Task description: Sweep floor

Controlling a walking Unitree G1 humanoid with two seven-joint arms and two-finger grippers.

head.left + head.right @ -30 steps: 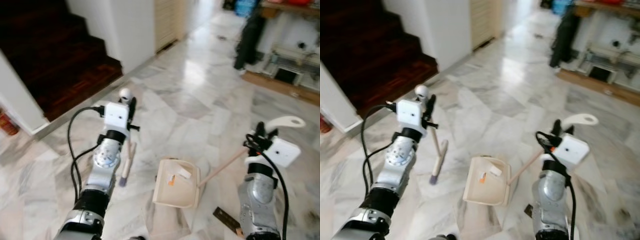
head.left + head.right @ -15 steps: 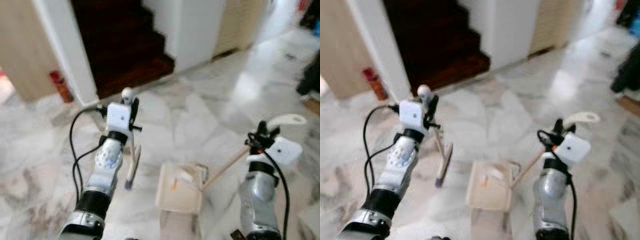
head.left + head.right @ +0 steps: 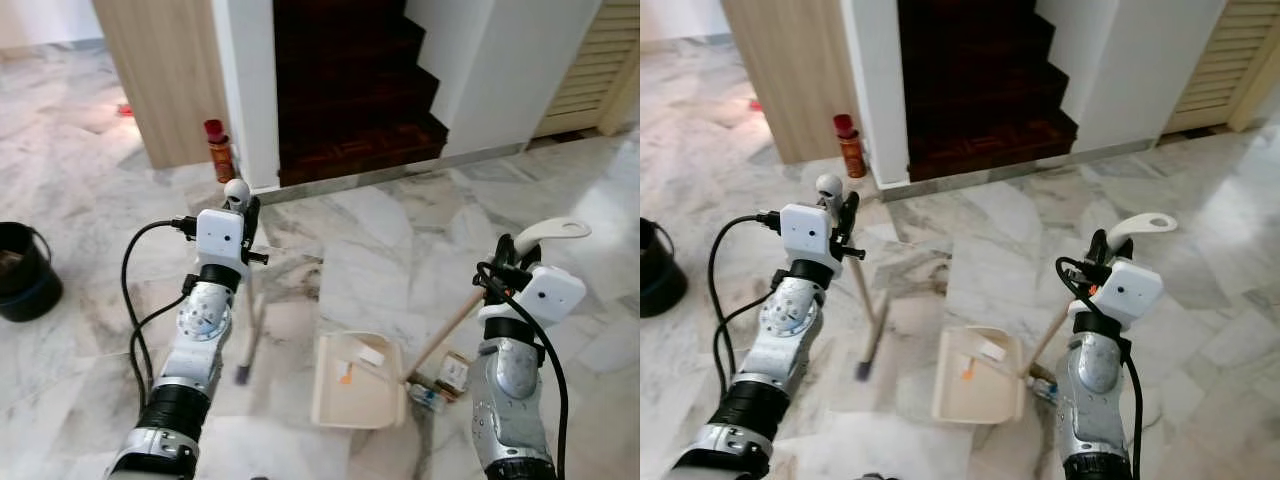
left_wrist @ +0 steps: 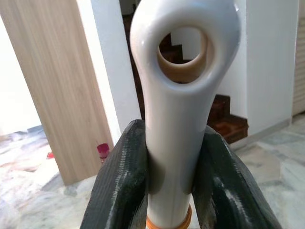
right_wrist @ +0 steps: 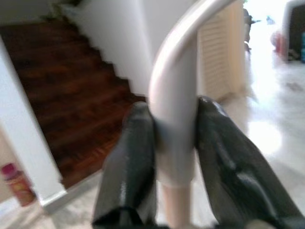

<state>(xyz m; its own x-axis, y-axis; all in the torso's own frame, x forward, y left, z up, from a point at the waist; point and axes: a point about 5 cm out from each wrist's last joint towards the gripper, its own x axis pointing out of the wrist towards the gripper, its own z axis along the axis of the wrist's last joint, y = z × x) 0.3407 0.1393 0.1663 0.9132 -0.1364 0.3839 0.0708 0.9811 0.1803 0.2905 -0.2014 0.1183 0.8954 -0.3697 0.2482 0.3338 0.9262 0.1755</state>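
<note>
Left gripper [image 4: 169, 171] clamped on broom handle [image 4: 175, 119], brush end on marble floor [image 3: 380, 250]. Right gripper [image 5: 174, 138] clamped on dustpan handle [image 5: 175, 109]; dustpan [image 3: 355, 380] rests on floor near stairs [image 3: 350, 90].

We can read no text, brand, number or sign anywhere. The small packet [image 3: 455, 371] lying on the floor [image 3: 380, 240] beside the dustpan [image 3: 355, 385] carries printing, but it is too small and blurred for us to make out. The red bottle [image 3: 217, 150] standing by the wall at the foot of the stairs has a label band that we cannot read either. The white camera housings on the two wrists are plain, with no lettering that we can see.
</note>
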